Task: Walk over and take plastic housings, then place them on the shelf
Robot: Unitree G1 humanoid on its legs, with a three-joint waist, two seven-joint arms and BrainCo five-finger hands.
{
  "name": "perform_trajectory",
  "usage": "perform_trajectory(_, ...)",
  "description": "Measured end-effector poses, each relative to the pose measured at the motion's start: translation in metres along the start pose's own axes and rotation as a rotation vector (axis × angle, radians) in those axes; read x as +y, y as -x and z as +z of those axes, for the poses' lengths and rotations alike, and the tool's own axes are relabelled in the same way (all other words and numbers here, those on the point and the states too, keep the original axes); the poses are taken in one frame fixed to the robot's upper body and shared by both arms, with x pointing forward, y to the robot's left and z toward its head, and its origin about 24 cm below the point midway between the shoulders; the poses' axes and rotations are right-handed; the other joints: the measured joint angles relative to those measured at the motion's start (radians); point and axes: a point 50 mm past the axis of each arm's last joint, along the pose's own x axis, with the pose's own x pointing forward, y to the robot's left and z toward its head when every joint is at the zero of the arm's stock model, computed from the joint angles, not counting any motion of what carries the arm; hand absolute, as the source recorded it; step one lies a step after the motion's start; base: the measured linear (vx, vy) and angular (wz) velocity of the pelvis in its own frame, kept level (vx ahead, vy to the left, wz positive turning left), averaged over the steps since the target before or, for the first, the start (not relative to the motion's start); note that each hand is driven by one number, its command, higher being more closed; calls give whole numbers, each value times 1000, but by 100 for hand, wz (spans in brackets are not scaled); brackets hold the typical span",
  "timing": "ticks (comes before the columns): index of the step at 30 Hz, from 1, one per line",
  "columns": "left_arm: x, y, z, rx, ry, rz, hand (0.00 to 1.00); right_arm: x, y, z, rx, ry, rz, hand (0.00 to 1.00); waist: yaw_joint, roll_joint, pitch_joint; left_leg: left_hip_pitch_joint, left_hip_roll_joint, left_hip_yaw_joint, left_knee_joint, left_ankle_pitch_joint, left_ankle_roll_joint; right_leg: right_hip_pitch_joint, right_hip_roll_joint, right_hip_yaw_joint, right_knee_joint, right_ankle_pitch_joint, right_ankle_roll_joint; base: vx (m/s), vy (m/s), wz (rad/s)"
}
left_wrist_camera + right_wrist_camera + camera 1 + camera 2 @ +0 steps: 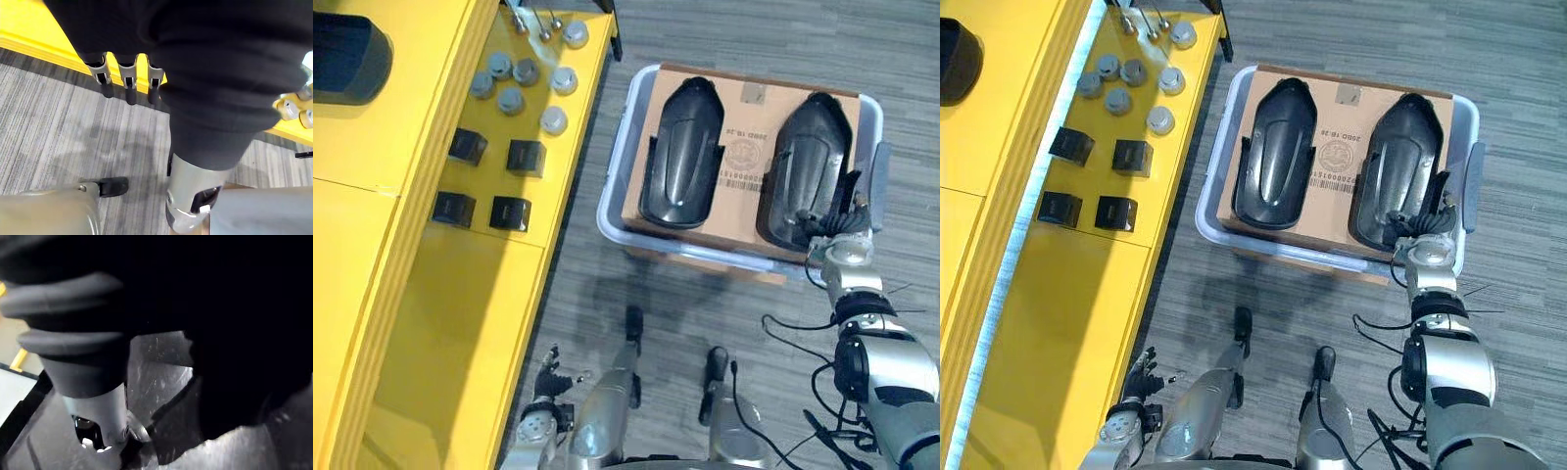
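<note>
Beside a yellow shelf (pixel 411 294), a humanoid robot stands over a pale bin (pixel 615 166) on the grey floor, where two black plastic housings lie side by side on a cardboard sheet (pixel 744 147). Its right hand (pixel 830 225) is down at the near end of the right housing (pixel 808 157). The wrist camera sees glossy black plastic right against the hand, but whether the fingers have closed on the part cannot be told. The left housing (pixel 683 152) lies untouched. The left hand (pixel 1141 380) hangs low by the shelf's front edge, fingers relaxed and empty. Neither housing has reached the shelf, whose nearer surface carries grey round caps (pixel 524 83) and small black blocks (pixel 489 181). The risk from here looks to be the grasp itself: a long, smooth shell taken by one end would likely tip or slide out of the fingers as it rises. Its far end could also catch on the bin's wall or drag the loose cardboard and the neighbouring housing with it.
</note>
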Motion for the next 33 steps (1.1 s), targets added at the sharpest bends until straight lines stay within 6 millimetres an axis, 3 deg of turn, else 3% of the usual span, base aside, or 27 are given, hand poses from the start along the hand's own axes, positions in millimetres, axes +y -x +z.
perform_trajectory(9,-8,-4,11,-36,-2,-30,0,-9,1,7,-72,5,-14,100,-7,-2,14,-8,6,-4,0,1,-3,-16,3,6,7,-2,-3,7,-7,-2)
perform_trajectory(15,-8,-4,21,-76,12,-30,0,-10,29,-3,-217,27,-9,100,-35,-15,8,27,2,-6,0,1,-3,22,-3,2,11,-3,-1,20,0,5)
perform_trajectory(17,-7,-5,36,-140,35,-25,0,-16,43,-11,-247,0,-45,100,-40,-28,-3,44,1,-7,0,1,-3,40,-4,1,12,-10,3,-18,-2,1)
perform_trajectory(22,2,10,77,-336,109,0,0,-26,87,-43,-261,9,-151,100,-58,-92,-113,72,3,-11,-3,-22,-20,56,-4,2,40,-42,2,-9,-5,1)
perform_trajectory(26,-4,28,114,-501,214,-28,0,-25,119,-40,-339,33,-166,100,-67,-102,-182,91,3,-17,-6,-25,-19,77,-4,-4,42,-53,3,1,-18,4)
perform_trajectory(28,-14,41,140,-613,278,-66,0,-12,134,-35,-391,70,-123,100,-69,-101,-211,110,4,-16,-4,-23,-16,92,-2,-3,41,-55,1,0,0,0)
perform_trajectory(33,-46,58,171,-720,358,-197,0,31,158,-28,-439,83,31,100,-68,-100,-254,135,8,-4,-1,-23,-16,109,1,6,41,-54,0,-9,-15,-4)
